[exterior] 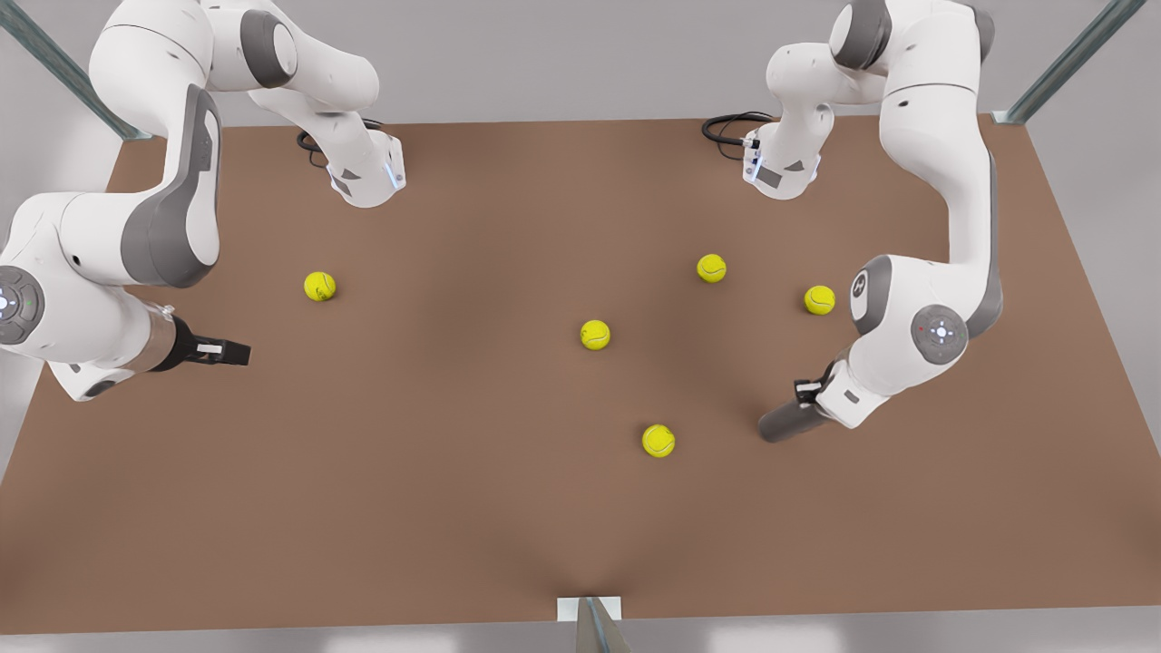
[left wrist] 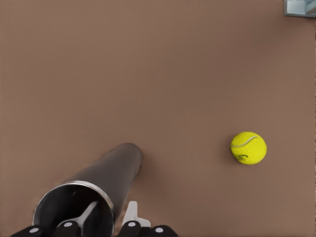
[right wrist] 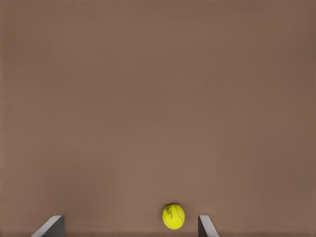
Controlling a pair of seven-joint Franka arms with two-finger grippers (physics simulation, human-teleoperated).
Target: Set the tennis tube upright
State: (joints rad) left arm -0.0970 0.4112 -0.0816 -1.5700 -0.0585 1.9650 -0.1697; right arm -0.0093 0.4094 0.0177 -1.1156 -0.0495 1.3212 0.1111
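Tennis tube (exterior: pixel 787 423): grey, held tilted by the left gripper, its rimmed end raised off the brown table (exterior: pixel 453 508), in the part toward the front view's right, about midway between the near and far edges. In the left wrist view the tube (left wrist: pixel 106 180) shows its open, shiny-rimmed end close to the camera, its body running away down toward the table.

Left gripper (exterior: pixel 810 392): on the arm at the front view's right, at the rimmed end of the tube. Left wrist view: one finger (left wrist: pixel 89 215) sits inside the tube's mouth, the other just outside the wall, so the gripper (left wrist: pixel 109 213) is pinching the tube's rim wall.

Right gripper (exterior: pixel 238 352): on the arm at the front view's left, near the table's left edge, pointing toward the table's middle, holding nothing. In the right wrist view its two fingertips (right wrist: pixel 52 226) stand wide apart, so the gripper (right wrist: pixel 129 227) is spread. This arm waits.

Five yellow balls on the table. Nearest the tube: one ball (exterior: pixel 658 441) toward the near edge, apart from it. One ball (exterior: pixel 595 335) about mid-table. Two more toward the far right, (exterior: pixel 711 268) and (exterior: pixel 819 300). The fifth ball (exterior: pixel 319 287) lies near the right gripper, and shows between its fingertips in the right wrist view (right wrist: pixel 173 217).
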